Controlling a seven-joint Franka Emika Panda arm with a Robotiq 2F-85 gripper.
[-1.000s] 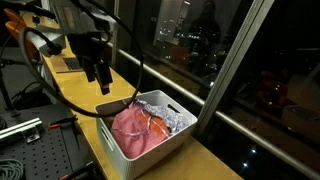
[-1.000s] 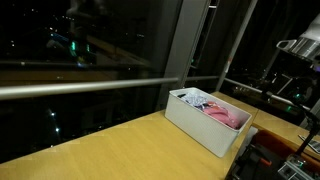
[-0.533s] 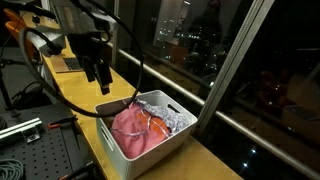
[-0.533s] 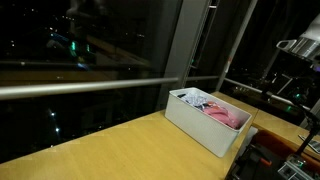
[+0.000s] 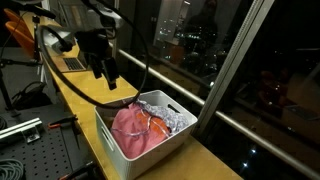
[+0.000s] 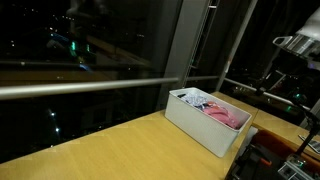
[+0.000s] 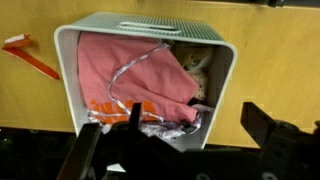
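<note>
On a wooden tabletop (image 6: 120, 150) beside dark windows (image 6: 90, 45), a bin (image 6: 195, 128) holds cloth (image 6: 225, 116).

We see a long wooden table (image 5: 207, 160) beneath the claw (image 5: 107, 78) and, just beyond it, tall dark windows (image 5: 185, 40) speckled with night lights.

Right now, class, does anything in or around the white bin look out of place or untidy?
Yes. The pink cloth is crumpled in a heap in the white bin, not folded, with other fabrics bunched beside it. An orange-handled tool lies alone on the table just outside the bin.
</note>
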